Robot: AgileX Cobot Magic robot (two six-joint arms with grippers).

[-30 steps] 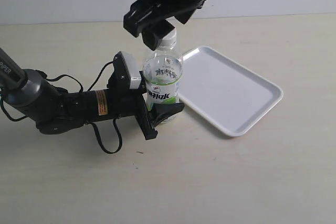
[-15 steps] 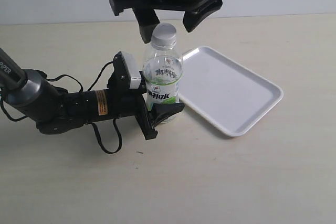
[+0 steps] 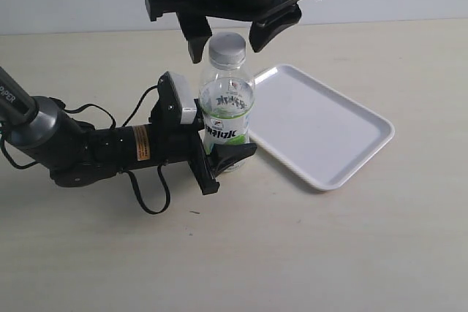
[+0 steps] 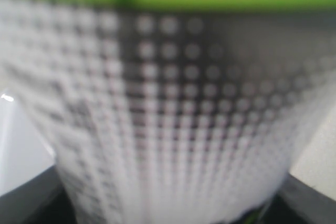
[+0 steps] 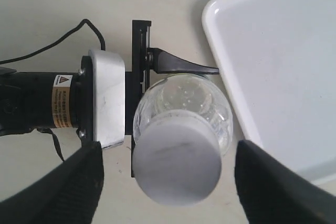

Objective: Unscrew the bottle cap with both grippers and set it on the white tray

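Note:
The clear bottle (image 3: 227,111) with its white-and-green label stands upright on the table, just left of the white tray (image 3: 329,129). My left gripper (image 3: 223,153) reaches in from the left and is shut on the bottle's lower body. In the left wrist view the blurred label (image 4: 168,119) fills the frame. The white bottle cap (image 3: 227,47) sits on the neck. My right gripper (image 3: 227,45) hangs over it, open. Its two black fingers (image 5: 79,187) stand well apart on either side of the cap (image 5: 177,163) without touching it.
The left arm's black body (image 3: 80,147) with loose cables and a small white box (image 3: 179,100) lies on the table left of the bottle. The tray's near rim (image 5: 226,72) runs close beside the bottle. A pale wall bounds the table at the back.
One second ago the right gripper was already open above the cap. It has since turned square to the view and come down slightly round the cap. Bottle, cap and left gripper have not moved.

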